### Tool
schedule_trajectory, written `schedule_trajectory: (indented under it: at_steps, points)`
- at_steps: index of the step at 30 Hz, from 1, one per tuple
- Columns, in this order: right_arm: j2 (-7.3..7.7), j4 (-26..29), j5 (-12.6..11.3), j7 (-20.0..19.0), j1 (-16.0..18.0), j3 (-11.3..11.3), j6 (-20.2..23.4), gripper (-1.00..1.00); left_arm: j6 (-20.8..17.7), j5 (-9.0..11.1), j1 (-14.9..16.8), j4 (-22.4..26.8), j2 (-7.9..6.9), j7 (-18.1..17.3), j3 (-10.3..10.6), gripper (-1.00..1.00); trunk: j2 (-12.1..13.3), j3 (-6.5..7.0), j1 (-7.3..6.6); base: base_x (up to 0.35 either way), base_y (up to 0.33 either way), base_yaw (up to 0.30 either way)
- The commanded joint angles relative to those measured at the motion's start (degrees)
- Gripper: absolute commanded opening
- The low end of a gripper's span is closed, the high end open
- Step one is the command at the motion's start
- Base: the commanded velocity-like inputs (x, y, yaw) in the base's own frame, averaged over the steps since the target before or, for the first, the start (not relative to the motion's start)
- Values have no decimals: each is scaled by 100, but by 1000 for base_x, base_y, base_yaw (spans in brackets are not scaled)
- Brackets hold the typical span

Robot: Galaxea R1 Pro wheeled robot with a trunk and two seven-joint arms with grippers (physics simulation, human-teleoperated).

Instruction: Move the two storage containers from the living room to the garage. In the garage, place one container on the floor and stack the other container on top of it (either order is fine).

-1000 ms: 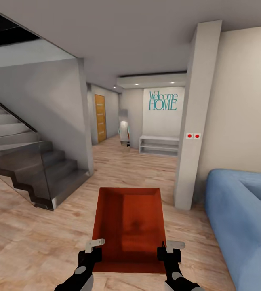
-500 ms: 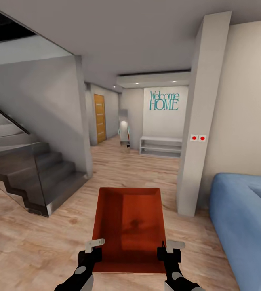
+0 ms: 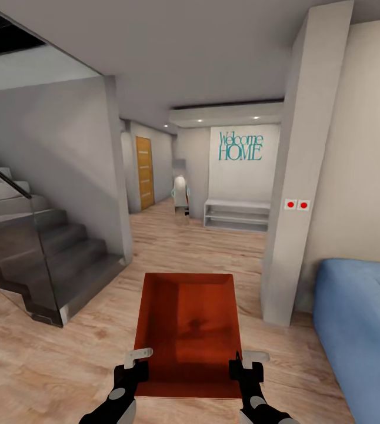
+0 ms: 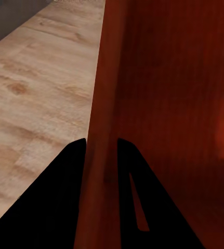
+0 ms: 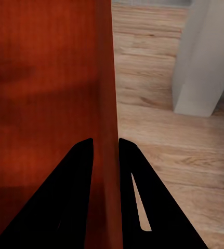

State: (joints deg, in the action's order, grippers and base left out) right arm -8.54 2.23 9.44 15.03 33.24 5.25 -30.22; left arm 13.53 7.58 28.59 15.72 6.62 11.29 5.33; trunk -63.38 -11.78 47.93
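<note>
Storage container (image 3: 189, 330) held level above wood-plank floor (image 3: 49, 353), left of blue sofa (image 3: 360, 330). Left gripper (image 4: 100, 155) clamps its left wall, right gripper (image 5: 105, 155) its right wall.

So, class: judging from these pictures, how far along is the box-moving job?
Done: one orange-red box is lifted, with the left gripper and right gripper each pinching a side wall.
In hand: carrying it over the wood floor between the stairs and the sofa.
Left: reaching the garage, then stacking both boxes.

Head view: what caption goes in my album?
Both grippers carry an orange-red rectangular storage container down a wood-floored hallway.
</note>
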Motion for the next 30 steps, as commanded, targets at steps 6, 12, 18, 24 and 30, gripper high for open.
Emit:
schedule_trajectory:
  at_steps: [6,12,18,24,30]
  points:
    - [28,14,-4,202,7,-216,-55,-100,-465,86,7,-16,-3,-426,47,-100,-5,-7,4,322,0,0]
    - [28,14,3,202,7,-217,-55,-100,-465,92,7,-16,-3,-426,47,-100,-5,-7,4,322,0,0]
    - [28,14,13,202,7,-217,-55,-100,-465,89,7,-16,-3,-426,47,-100,-5,-7,4,322,0,0]
    - [35,14,14,202,7,-216,-55,-100,-465,87,7,-16,-3,-426,47,-100,-5,-7,4,322,0,0]
    - [36,14,9,202,7,-214,-56,-100,-465,87,7,-16,-3,-426,47,-100,-5,-7,4,322,0,0]
